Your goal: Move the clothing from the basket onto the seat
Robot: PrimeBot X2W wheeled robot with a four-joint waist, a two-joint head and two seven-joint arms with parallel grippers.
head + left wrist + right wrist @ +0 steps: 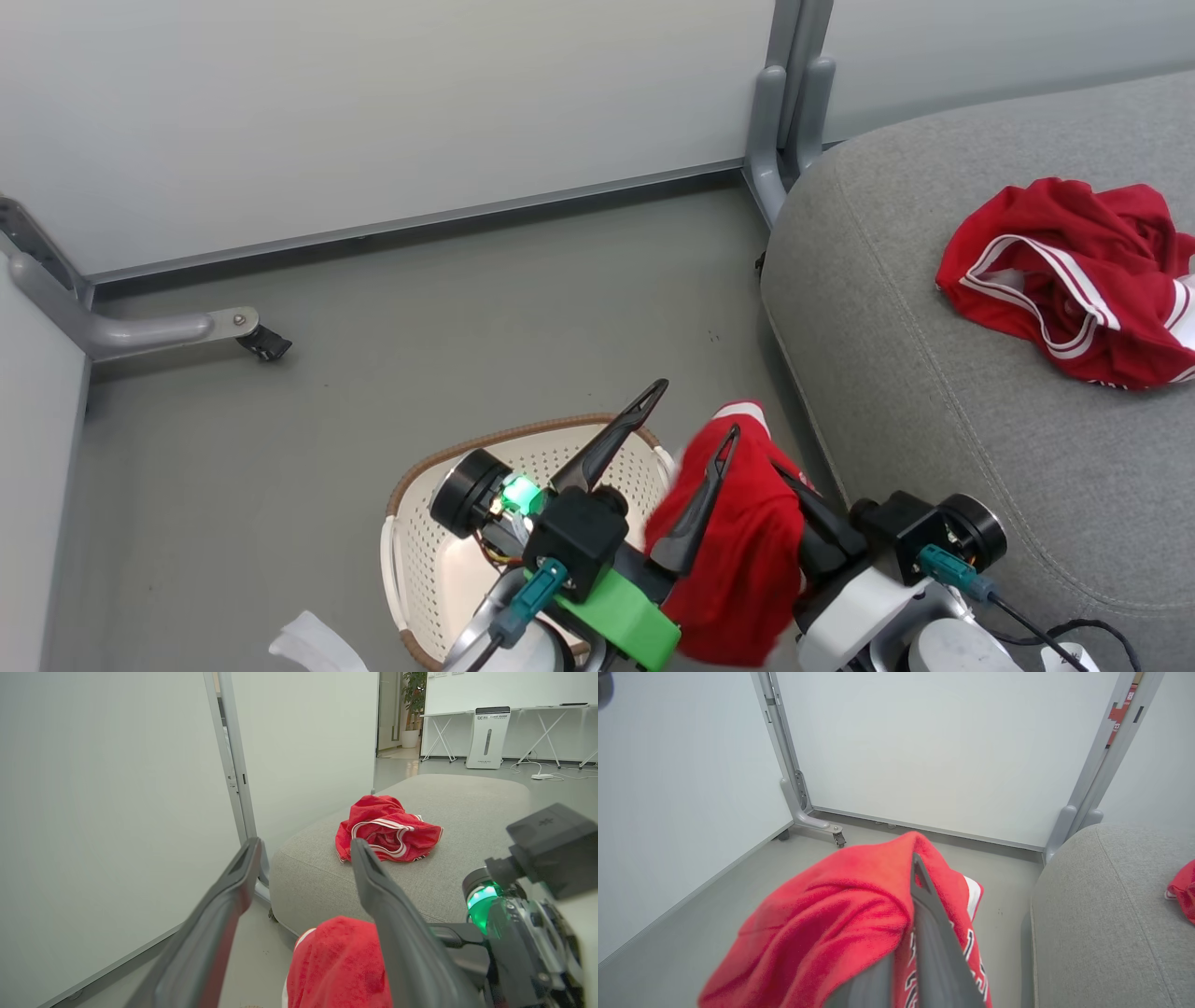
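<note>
Red garment (738,560) tight in right hand (918,872)

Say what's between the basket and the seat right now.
Head view: a red garment, pinched in the right gripper's shut fingers, hangs between the basket and the seat.

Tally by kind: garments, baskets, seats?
Red garments: 2 (lying garment, held garment)
Basket: 1
Seat: 1
Total: 4
</note>
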